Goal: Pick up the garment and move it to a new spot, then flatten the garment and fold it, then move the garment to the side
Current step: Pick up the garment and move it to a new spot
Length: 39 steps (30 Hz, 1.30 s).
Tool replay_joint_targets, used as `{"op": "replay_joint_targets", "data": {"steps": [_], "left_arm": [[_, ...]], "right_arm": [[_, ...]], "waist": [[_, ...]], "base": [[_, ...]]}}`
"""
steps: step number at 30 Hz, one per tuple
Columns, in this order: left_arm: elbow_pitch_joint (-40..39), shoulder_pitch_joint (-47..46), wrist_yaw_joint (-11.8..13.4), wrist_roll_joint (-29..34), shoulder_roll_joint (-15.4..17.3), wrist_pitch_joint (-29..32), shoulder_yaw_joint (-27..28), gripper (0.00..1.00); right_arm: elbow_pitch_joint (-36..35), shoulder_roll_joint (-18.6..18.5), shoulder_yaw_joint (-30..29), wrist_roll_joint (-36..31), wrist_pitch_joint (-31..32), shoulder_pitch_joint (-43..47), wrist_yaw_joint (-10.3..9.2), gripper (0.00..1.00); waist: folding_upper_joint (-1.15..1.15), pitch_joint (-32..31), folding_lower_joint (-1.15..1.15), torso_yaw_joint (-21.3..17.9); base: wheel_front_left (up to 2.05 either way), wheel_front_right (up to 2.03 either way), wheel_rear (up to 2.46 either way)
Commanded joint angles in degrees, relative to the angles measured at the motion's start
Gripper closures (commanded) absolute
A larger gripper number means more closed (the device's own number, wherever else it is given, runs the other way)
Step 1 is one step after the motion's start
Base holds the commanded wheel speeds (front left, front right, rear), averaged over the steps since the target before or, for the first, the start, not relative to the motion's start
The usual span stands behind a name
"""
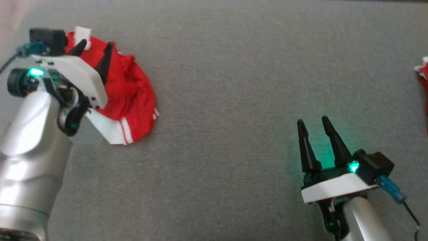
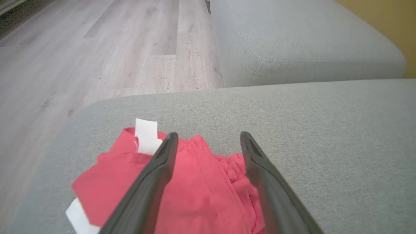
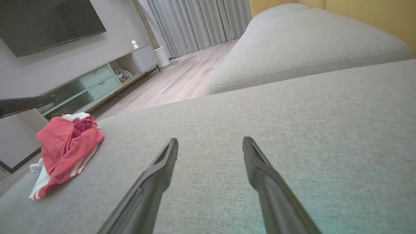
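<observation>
I work over the grey sofa cushion (image 1: 234, 100). The red garment (image 1: 133, 90) lies crumpled near the cushion's far left edge, neither flattened nor folded. My left gripper (image 1: 96, 43) hangs right over the garment, jaws wide, gripping nothing. My right gripper (image 1: 312, 120) sits well apart from the garment, jaws wide too. I judge that every step is left to do, starting with the pick-up.

Soft matt cloth in the red garment (image 1: 133, 87), creased, with white bands of the same dull weave. Coarse grey woven fabric over the sofa cushion (image 1: 234, 100), faintly fuzzy. Smooth black plastic on the fingers (image 3: 260, 175), slightly shiny. Glossy silvery metal-look casing on the forearm (image 1: 30, 140). Pale wood-grain boards across the floor (image 2: 97, 48), satin.
</observation>
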Motion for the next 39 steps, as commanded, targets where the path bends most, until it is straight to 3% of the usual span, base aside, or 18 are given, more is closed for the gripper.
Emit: {"op": "replay_joint_targets", "data": {"steps": [1, 7, 17, 18, 19, 20, 26, 32, 39], "left_arm": [[-1.3, -2.7, 0.1, -0.6, 3.0, 0.4, 1.3, 0.0], [4.6, -7.0, 0.1, -1.8, 6.9, 2.9, -4.0, 0.0], [14.0, -10.2, 0.1, -4.2, 6.6, 1.5, -5.9, 0.0], [14.5, -10.3, 0.1, -4.6, 6.5, 1.3, -6.1, 0.42], [14.8, -10.5, 0.1, -5.1, 6.4, 0.9, -6.3, 0.77], [14.9, -10.7, 0.1, -5.4, 6.3, 0.0, -6.5, 1.0], [12.6, -12.4, 0.1, -6.0, 6.2, -10.9, -7.5, 1.0], [5.1, -13.0, 0.1, -7.1, 6.3, -21.4, -10.3, 1.0], [-7.7, -12.6, 0.1, -10.1, 6.8, -25.8, -13.0, 1.0]], "right_arm": [[-2.0, -0.2, 1.5, 0.2, -0.6, -1.9, -0.05, 0.0], [-2.0, -0.2, 1.6, 0.4, -0.6, -2.9, -0.05, 0.0], [-2.2, -0.2, 1.4, 0.2, -0.6, -3.6, -0.05, 0.0], [-2.2, -0.2, 1.4, 0.2, -0.6, -3.6, -0.05, 0.0], [-2.2, -0.2, 1.4, 0.2, -0.6, -3.6, -0.05, 0.0], [-2.2, -0.2, 1.4, 0.2, -0.6, -3.6, -0.05, 0.0], [-1.5, -0.2, 1.0, 0.1, -0.6, -3.5, -0.05, 0.0], [-0.7, -0.2, 0.9, 0.8, -0.6, -2.2, -0.05, 0.0], [0.2, -0.2, 1.2, 1.8, -0.6, -0.7, -0.05, 0.0]], "waist": [[0.0, 2.5, -0.02, -2.4], [0.0, 3.9, -0.02, -4.1], [0.0, 4.7, -0.02, -5.4], [0.0, 4.8, -0.02, -5.4], [0.0, 4.8, -0.02, -5.4], [0.0, 4.8, -0.02, -5.4], [0.0, 3.2, -0.02, -5.3], [0.0, -1.3, -0.02, -5.2], [0.0, -5.8, -0.02, -5.0]], "base": [[0.0, 0.0, 0.0], [0.0, 0.0, 0.0], [0.0, 0.0, 0.0], [0.0, 0.0, 0.0], [0.0, 0.0, 0.0], [0.0, 0.0, 0.0], [0.0, 0.0, 0.0], [0.0, 0.0, 0.0], [0.0, 0.0, 0.0]]}}
